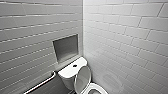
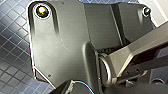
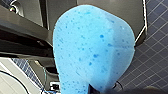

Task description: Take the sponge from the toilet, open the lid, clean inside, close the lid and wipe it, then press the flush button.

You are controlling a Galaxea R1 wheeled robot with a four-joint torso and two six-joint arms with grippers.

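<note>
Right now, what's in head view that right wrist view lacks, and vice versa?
Head view adds: toilet with lid raised, flush button on the tank top, wall niche, grab bar, white wall tiles. Right wrist view adds: blue sponge up close, over dark blue floor tiles. Shared: nothing I can match with confidence.

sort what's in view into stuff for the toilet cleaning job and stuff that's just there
For the job: sponge, toilet, lid, flush button.
Just there: wall niche, grab bar, tiled walls, floor tiles.
</note>
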